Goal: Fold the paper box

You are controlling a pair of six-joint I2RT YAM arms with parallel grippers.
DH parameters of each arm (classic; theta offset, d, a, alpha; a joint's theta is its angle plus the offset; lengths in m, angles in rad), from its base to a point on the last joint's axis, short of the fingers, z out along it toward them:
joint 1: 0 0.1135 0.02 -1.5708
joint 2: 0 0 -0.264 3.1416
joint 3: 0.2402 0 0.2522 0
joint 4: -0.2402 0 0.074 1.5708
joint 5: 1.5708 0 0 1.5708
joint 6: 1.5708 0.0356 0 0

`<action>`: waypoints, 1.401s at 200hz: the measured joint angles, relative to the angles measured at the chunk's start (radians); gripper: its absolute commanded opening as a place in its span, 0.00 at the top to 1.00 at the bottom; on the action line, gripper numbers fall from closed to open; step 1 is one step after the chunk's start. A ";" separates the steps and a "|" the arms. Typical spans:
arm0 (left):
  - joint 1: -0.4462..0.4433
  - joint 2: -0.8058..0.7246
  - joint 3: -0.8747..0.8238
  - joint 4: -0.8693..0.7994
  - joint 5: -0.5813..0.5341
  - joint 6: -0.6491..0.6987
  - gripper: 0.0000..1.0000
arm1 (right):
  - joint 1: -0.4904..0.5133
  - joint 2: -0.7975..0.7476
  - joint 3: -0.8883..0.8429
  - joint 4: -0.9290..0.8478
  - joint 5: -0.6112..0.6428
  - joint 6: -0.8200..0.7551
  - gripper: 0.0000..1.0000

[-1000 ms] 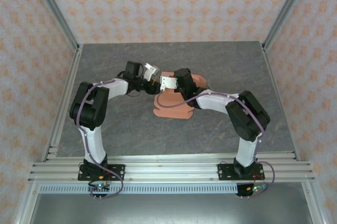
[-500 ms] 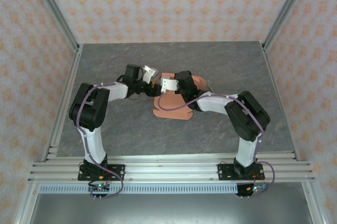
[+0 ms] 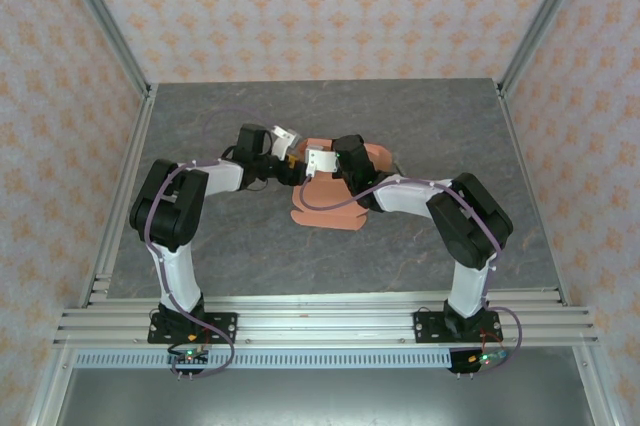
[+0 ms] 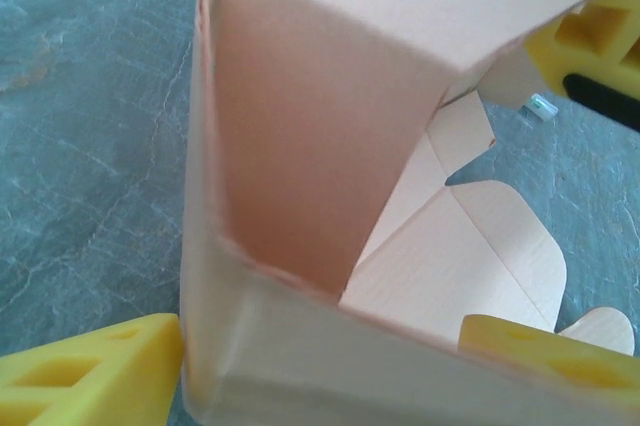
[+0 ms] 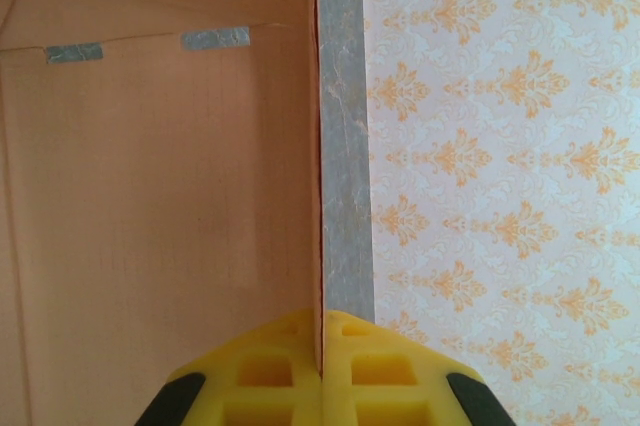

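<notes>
My right pincer (image 5: 321,346) is pressed closed at the bottom centre of its wrist view. It pinches the thin upright wall of the paper box (image 5: 150,196), whose salmon inside takes up the left half of that frame. My left pincer (image 4: 320,331) stands wide, its yellow fingers (image 4: 90,371) in the lower corners of its view. A raised corner of the box sits between them, and I cannot tell whether they touch it. From above, the box lies mid-frame on the grey table (image 3: 200,246), between both wrists.

The paper box (image 3: 325,208) is salmon-orange, the table (image 3: 450,116) grey-marbled, fingers (image 5: 270,371) yellow, walls (image 3: 330,6) orange-ornamented.
</notes>
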 measured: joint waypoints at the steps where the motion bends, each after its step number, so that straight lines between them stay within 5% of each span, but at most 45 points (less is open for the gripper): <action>1: 0.000 0.000 -0.002 0.001 0.000 0.000 0.21 | 0.000 0.000 0.000 0.000 0.000 0.000 1.00; 92: 0.085 -0.139 -0.159 0.109 -0.003 -0.105 0.13 | 0.000 0.000 0.000 0.000 0.003 0.008 1.00; 152: 0.177 -0.180 -0.216 0.170 -0.079 -0.230 0.35 | 0.000 0.000 0.000 -0.001 0.003 0.009 1.00; 280: 0.073 0.022 0.092 -0.125 -0.032 -0.115 0.48 | 0.000 0.000 0.011 -0.023 0.021 0.019 1.00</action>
